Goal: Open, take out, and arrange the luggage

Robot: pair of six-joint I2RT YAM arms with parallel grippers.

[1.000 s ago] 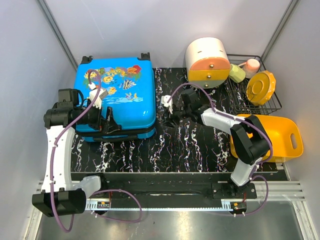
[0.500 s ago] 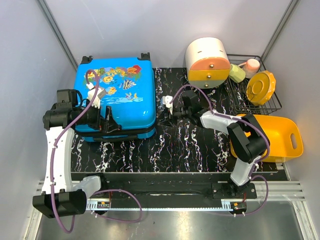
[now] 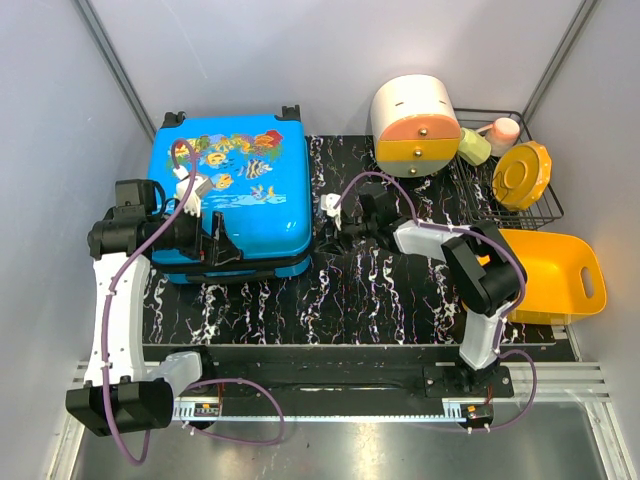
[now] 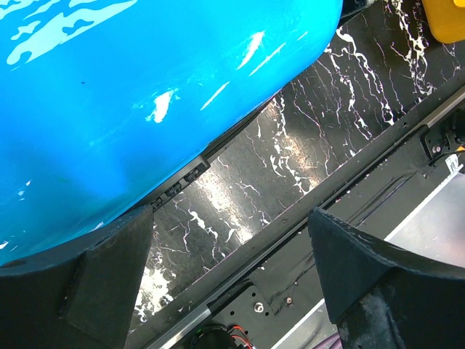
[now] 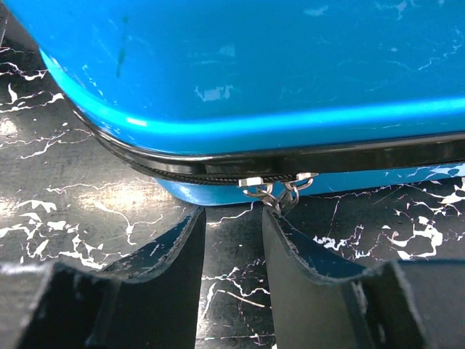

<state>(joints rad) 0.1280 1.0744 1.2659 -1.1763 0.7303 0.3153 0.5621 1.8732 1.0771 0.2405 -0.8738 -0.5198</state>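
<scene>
Just beyond the half-spread, empty right hand [image 5: 234,212] hang the zipper pulls [image 5: 280,190] of the luggage [image 5: 290,65]; left hand [image 4: 225,243] spread wide.

Luggage on the left, containers on the right.
The luggage [image 3: 235,190] lies at the left rear of the surface [image 3: 340,290]. The drawer box [image 3: 415,125] stands behind on its right, with the wire basket [image 3: 553,214] beyond it and the basin [image 3: 560,270] in front of the basket. The left claw [image 3: 213,243] is at the luggage's near edge, and the right claw [image 5: 232,218] is at its right side.
</scene>
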